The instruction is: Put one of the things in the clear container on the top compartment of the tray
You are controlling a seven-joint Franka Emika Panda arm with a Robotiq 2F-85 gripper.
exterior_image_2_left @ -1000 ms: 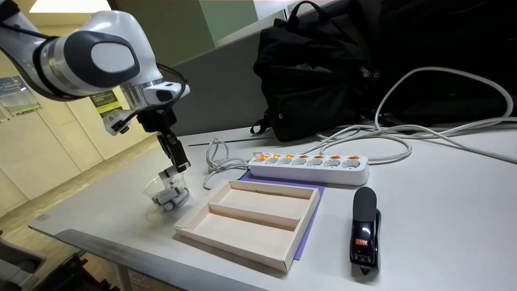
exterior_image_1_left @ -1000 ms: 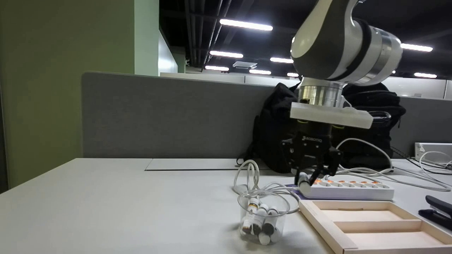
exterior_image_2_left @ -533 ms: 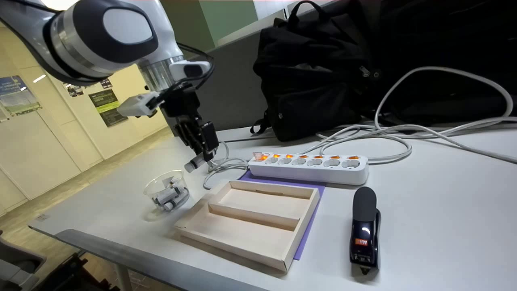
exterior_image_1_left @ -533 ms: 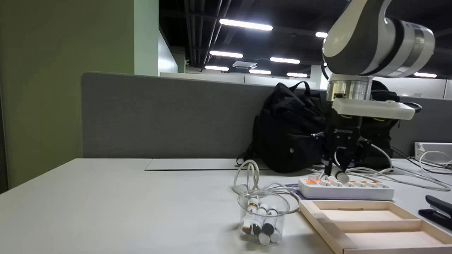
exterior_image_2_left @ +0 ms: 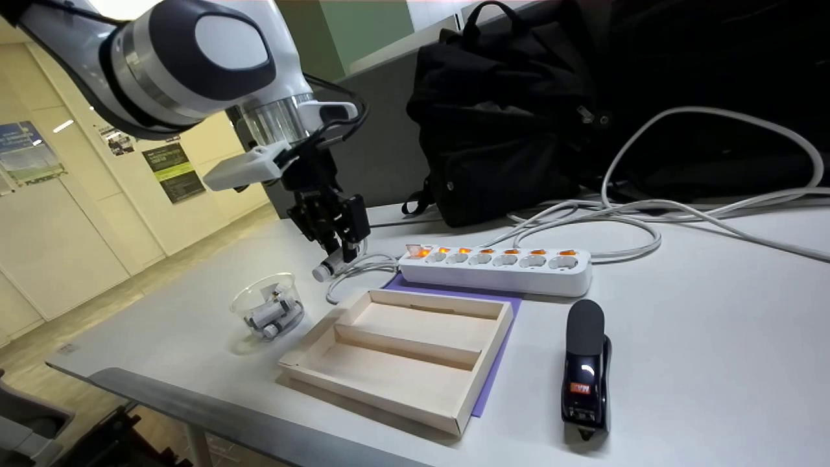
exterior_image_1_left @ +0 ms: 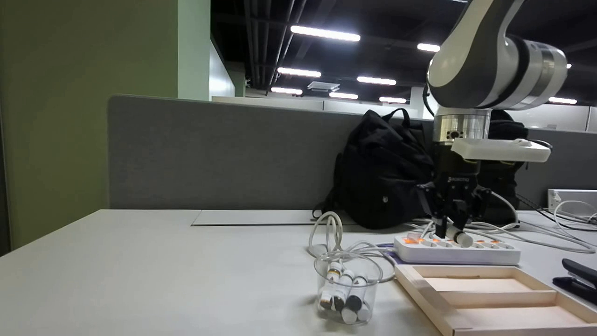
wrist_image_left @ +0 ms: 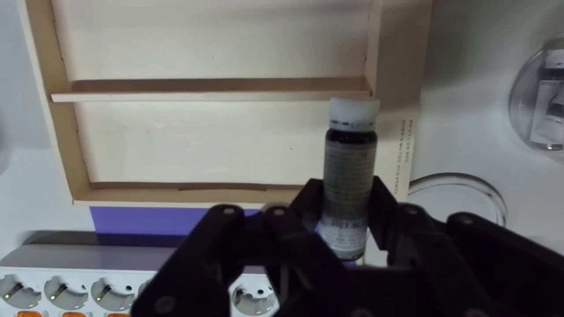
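My jaws are drawn in narrow, pinching a small dark vial (wrist_image_left: pixel 350 176) by its labelled body; in the wrist view its white cap (wrist_image_left: pixel 354 113) points to 12 o'clock. I hold the vial off the worktop (exterior_image_1_left: pixel 163 280), tipped well away from upright, the cap toward 8 o'clock in an exterior view. From it there, the light wooden tray (exterior_image_2_left: pixel 395 373) lies at 5 o'clock, a divider (exterior_image_2_left: pixel 408 348) parting two compartments; whether the vial is directly above the tray's rim I cannot tell. The clear container (exterior_image_1_left: pixel 371 292) stands upright at 8 o'clock from the vial in both exterior views, near the tray but apart from it, with several similar vials (exterior_image_1_left: pixel 343 288) slanting inside. In an exterior view, with the tray as centre, the white power strip (exterior_image_2_left: pixel 496 280) is between 1 and 2 o'clock, the black stapler (exterior_image_2_left: pixel 585 331) at 3 and a black backpack (exterior_image_2_left: pixel 499 130) further out at 1.
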